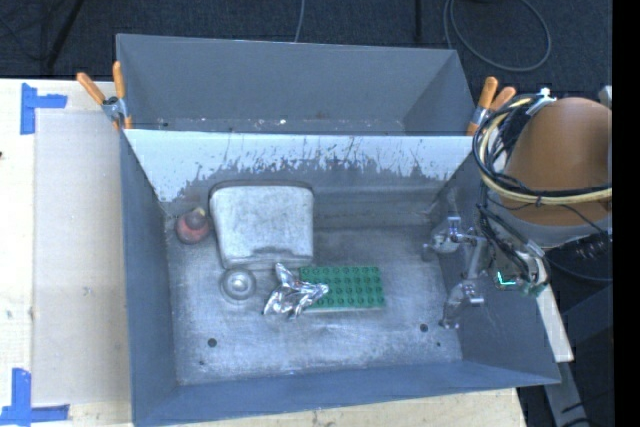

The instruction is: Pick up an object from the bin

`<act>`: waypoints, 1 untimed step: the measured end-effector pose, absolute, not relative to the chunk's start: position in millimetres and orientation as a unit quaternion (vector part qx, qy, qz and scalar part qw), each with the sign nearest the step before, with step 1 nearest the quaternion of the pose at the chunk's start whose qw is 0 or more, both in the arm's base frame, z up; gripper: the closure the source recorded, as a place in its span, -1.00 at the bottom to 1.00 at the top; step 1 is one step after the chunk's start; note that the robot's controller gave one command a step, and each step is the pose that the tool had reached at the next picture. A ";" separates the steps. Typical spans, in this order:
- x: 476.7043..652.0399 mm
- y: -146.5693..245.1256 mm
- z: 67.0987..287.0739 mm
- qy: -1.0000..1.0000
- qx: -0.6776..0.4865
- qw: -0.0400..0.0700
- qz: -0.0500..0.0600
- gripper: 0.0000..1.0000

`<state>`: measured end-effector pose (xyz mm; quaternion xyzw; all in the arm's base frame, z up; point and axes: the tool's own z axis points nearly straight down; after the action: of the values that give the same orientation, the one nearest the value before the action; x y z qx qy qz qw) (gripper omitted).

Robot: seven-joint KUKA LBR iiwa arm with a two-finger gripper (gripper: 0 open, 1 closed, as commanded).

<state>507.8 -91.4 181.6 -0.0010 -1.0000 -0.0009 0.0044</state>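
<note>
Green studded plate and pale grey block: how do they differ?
The green studded plate is bright green and thin; the pale grey block is dull, thicker and larger. A crumpled silvery piece overlaps the plate's left end; nothing lies on the block. Both rest on the bin floor, clear of the gripper.

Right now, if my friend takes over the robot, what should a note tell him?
Gripper: open, empty, by the bin's right wall, touching no object.
Things: green brick plate mid-floor, crumpled foil at its left end, silver round cap beside that, pale grey tub behind, reddish round thing far left.
Done: nothing picked yet.
Left: move over one thing, grip it, lift.
</note>
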 end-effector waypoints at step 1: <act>549.4 -41.0 74.7 -1.000 -0.027 0.001 -0.001 -1.00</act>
<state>549.4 -41.0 74.7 -0.0267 -0.9996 -0.0014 0.0011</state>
